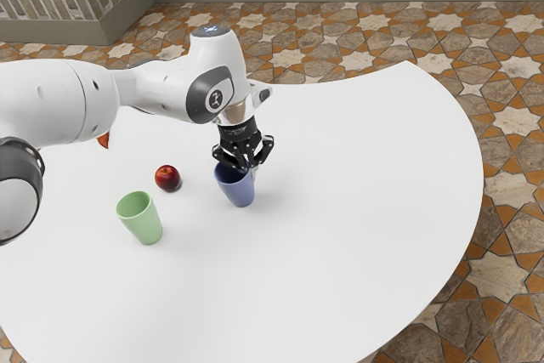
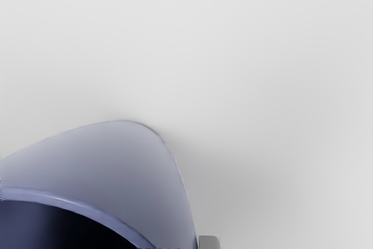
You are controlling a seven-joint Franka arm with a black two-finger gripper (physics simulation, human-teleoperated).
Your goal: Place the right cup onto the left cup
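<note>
Black and pointed downward, the gripper (image 1: 248, 166) is placed at the rim of the blue cup (image 1: 237, 190); whether it is closed on the cup cannot be told. Toward the exterior view's left, a red apple (image 1: 167, 178) and, nearer the camera, an empty green cup (image 1: 146, 223) are seen on the white table (image 1: 340, 227).

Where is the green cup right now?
The green cup is on the white table toward the exterior view's left, nearest the red apple, with the blue cup farther toward the view's right, at the hand.
</note>
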